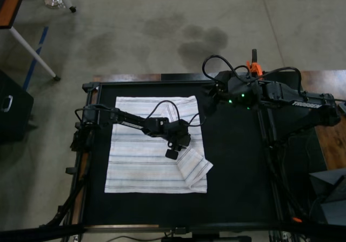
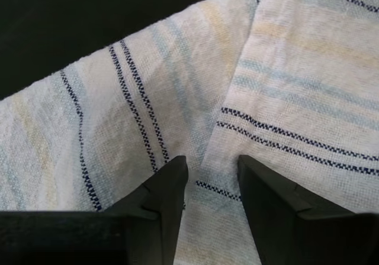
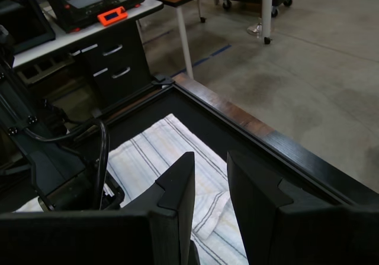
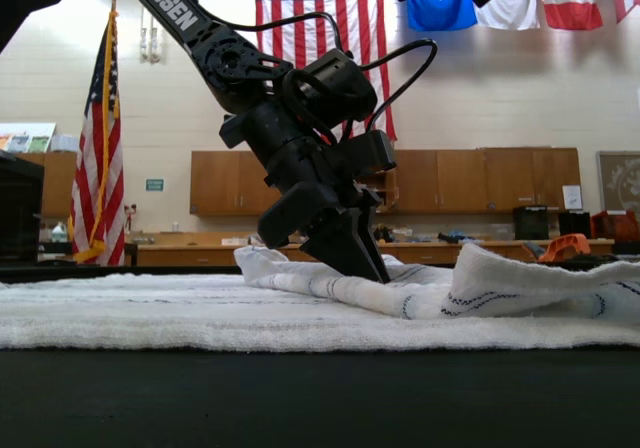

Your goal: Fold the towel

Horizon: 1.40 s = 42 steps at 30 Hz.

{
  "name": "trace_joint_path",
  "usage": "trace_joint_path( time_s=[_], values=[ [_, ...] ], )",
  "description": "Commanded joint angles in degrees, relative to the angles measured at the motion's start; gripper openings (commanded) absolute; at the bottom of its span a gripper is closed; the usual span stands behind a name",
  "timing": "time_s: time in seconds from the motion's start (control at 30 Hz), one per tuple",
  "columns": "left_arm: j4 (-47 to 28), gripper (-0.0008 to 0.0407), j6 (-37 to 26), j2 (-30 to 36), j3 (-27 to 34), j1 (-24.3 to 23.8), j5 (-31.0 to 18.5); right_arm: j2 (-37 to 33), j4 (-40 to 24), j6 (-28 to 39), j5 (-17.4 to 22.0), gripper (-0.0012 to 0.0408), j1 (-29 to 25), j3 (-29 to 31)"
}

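Right at the cloth, the left gripper is pressing its tips down onto the towel, its fingers standing slightly apart with fabric showing in the gap; I cannot tell whether they are pinching any of it. The turned-over corner flap is lying just beside those tips, toward the top view's lower right, so that arm is plainly the nearer one. The towel is spreading flat over the black mat. Farther off, the right gripper is hanging above the towel's far edge, parted and empty.
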Motion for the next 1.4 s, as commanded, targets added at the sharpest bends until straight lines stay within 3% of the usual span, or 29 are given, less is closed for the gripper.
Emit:
trace_joint_path(
  time_s=[0.0,0.27,0.4,0.5,0.83,1.1,1.2,1.37],
  values=[
    [-0.94,0.0136,-1.25,0.79,-0.09,0.02,-0.02,0.04,0.04,0.00,-0.02,0.0070,0.02,-0.02],
    [-2.95,0.0119,-2.23,0.00,-0.09,0.02,4.00,0.04,0.07,-0.42,0.00,0.0070,0.02,-0.02],
    [-3.15,0.0063,-3.08,0.00,-0.09,0.02,6.10,0.04,0.04,-0.42,0.00,0.0070,0.02,-0.02],
    [-3.21,-0.0003,-4.26,-0.09,-0.07,0.02,6.10,0.04,0.04,-0.42,0.00,0.0070,0.02,-0.02],
    [-3.96,0.0000,-5.77,-4.90,-0.09,0.02,5.88,0.04,0.07,-0.42,0.00,0.0070,0.02,-0.02],
    [-4.55,0.0006,-6.34,-4.44,-0.09,-0.04,5.95,0.04,0.07,-0.39,0.00,0.0070,0.02,-0.02],
    [-4.55,0.0039,-5.73,-4.26,-0.11,-0.04,5.90,0.04,0.07,-0.39,0.00,0.0070,0.02,-0.02],
    [-4.52,0.0132,-5.49,-4.28,-0.11,-0.04,5.88,0.04,0.07,-0.42,0.00,0.0070,0.02,-0.02]
  ],
)
